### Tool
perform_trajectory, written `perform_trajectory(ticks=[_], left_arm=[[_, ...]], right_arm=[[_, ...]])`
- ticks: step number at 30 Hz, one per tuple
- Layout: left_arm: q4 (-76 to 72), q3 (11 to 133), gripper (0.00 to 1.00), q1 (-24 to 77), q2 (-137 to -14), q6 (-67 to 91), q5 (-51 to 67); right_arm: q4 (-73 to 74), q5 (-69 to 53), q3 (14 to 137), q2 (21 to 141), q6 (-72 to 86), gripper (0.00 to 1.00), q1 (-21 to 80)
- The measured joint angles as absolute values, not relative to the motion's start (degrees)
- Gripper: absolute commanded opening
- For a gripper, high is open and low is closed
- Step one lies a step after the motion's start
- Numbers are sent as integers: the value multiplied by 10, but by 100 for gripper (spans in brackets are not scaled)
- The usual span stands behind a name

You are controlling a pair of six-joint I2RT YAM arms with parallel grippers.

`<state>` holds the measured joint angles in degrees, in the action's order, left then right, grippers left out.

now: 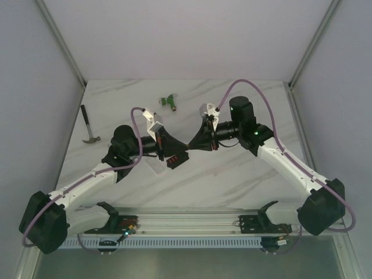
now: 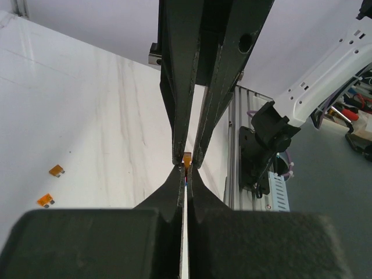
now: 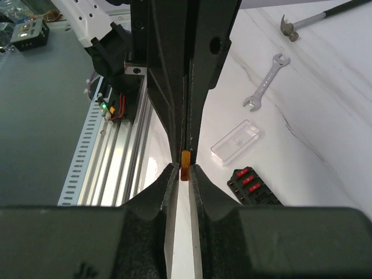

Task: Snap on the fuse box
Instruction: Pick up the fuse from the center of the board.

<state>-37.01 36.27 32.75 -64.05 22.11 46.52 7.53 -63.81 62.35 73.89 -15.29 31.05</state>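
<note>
Two grippers meet tip to tip above the table (image 3: 325, 133), with one tiny orange fuse (image 3: 185, 158) between them. The left gripper (image 2: 186, 170) has its fingers pressed together on that fuse. The right gripper (image 3: 185, 171) has its fingers very close on each side of the same fuse, but I cannot tell if they are pinching it or only sitting beside it. The fuse box (image 3: 253, 186) is not held by anyone. It lies flat on the table, just below and beside the place where the grippers meet, with its red spots facing up. A clear plastic piece (image 3: 235, 142) lies near it, not touching it. Two more orange fuses (image 2: 56, 170) lie apart on the table on the other side. I think the fuse box is light and hard, like a little toy brick, so it will not bend or squash. The table looks smooth, so the box may slide or spin if it is pushed from one side only. The best place to take hold looks like its two long sides, near the middle, so it stays level. It is better not to grab the top, because the fuses sit there and could be knocked loose. A downward push for a snap would need the box held steady.
</note>
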Motion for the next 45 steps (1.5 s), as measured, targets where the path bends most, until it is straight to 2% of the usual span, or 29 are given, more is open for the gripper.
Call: perform_trajectory(ticks=[7,10,12,18,25,29,37,45], left_arm=[[-368,364,0,334,-641,219,469],[-368,364,0,336,-641,219,471],[-367,364,0,338,-641,219,472],[-351,364,30,338,-640,211,449],[-321,337,58,328,-614,214,346],[-314,291,66,292,-604,245,277],[-278,272,69,242,-656,302,203],[-251,287,64,220,-740,333,192]], right_arm=[[97,-654,628,739,-168,9,309],[103,-661,629,740,-173,0,308],[108,-664,631,742,-176,0,308],[116,-642,637,749,-172,0,308],[117,-526,638,764,-132,0,311],[118,-428,638,782,-94,0,326],[127,-244,638,838,-25,0,387],[149,-115,667,925,29,0,441]])
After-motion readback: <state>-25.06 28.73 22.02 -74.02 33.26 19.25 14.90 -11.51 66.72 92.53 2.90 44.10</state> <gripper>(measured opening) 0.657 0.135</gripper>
